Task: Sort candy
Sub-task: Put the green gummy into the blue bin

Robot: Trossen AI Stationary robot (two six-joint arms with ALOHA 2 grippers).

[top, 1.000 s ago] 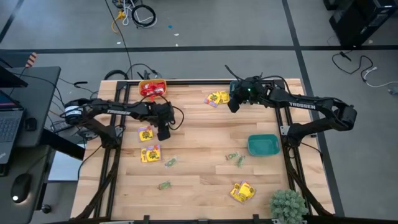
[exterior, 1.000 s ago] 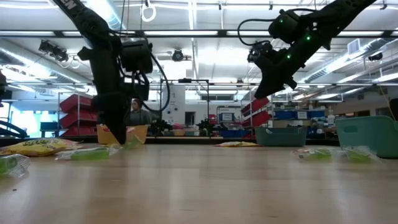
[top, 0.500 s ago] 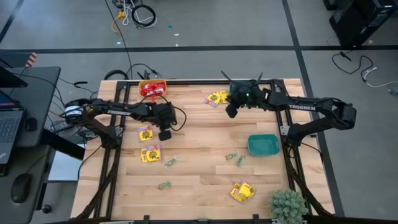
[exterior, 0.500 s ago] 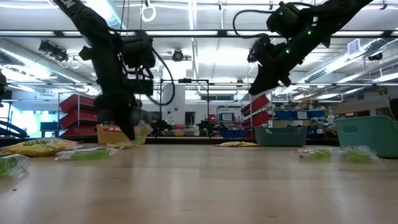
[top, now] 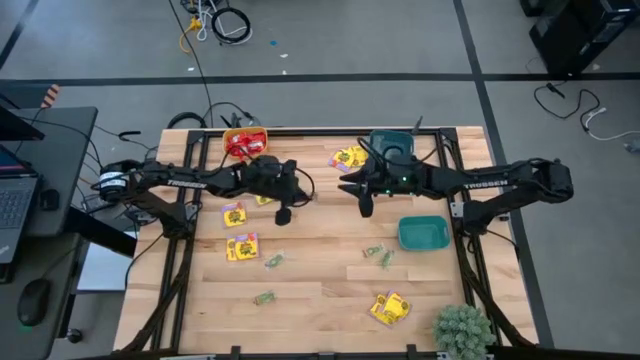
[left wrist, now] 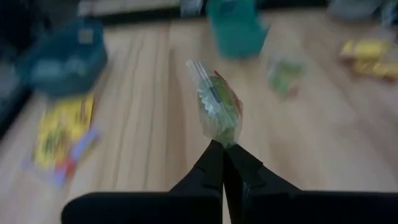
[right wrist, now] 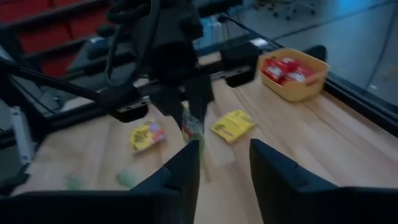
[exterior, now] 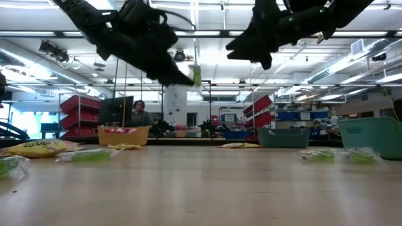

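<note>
The left gripper (left wrist: 222,149) is pinching a pale green clear-wrapped candy packet (left wrist: 217,109) between its closed fingertips, holding it above the wooden tabletop (left wrist: 143,124). A yellow packet (left wrist: 62,134) is lying on the wood beside a blurred teal bowl (left wrist: 62,59). Farther off, another teal bowl (left wrist: 236,28), a green packet (left wrist: 283,74) and more yellow packets (left wrist: 367,56) are showing.

White lettering is showing along both arms in the high view: the right arm (top: 498,181) is carrying the word TROSSEN, readable. The left arm (top: 185,183) is bearing similar white lettering, also reading TROSSEN. The print on the yellow candy (top: 242,247) packets is not reading clearly in any view.
</note>
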